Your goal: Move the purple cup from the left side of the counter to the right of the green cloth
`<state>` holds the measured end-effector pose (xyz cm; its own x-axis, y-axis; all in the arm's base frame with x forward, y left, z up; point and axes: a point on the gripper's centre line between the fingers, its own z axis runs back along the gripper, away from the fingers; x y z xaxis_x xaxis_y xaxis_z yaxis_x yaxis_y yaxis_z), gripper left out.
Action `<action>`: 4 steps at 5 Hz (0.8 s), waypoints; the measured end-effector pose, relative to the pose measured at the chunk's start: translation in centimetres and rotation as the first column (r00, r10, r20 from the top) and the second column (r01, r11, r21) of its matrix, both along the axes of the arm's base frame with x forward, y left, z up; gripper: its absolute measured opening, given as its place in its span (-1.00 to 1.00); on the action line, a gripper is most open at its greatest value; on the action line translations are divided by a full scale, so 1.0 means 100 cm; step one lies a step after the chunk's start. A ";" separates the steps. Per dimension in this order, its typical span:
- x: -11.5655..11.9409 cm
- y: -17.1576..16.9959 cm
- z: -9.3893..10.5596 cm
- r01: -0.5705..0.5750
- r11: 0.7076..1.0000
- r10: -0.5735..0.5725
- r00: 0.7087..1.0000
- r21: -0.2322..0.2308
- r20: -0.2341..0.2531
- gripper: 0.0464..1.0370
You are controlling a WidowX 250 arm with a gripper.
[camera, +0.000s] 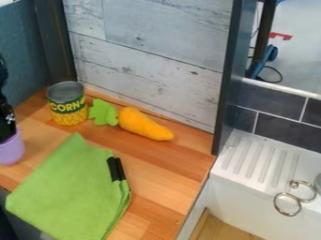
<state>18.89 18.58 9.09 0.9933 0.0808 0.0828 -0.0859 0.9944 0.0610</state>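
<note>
Camera view: at the left edge, the black gripper [7, 124] hangs at the rim of a purple cup [11, 151] on the wooden table [166, 171]; whether it is open, closed or clamped on the cup, I cannot tell. Right of the cup, toward the far side, stand a corn can [68, 107] and, beside it, a plush carrot [143, 124]; a green cloth [65, 190] lies nearer.

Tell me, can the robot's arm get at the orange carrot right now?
Probably yes: nothing covers the carrot, though the corn can stands near the path from the arm at the left edge.
</note>
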 end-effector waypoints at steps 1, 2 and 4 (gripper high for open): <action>-0.001 -0.001 -0.006 0.000 1.000 0.000 1.000 -0.014 -0.018 0.93; 0.009 -0.006 -0.018 -0.046 0.999 0.046 0.995 0.000 -0.084 0.93; 0.017 -0.010 -0.027 -0.030 0.999 0.037 0.987 0.043 -0.156 0.93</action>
<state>20.60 17.59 6.43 0.9911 0.1139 -0.0696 -0.1053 0.9877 0.1158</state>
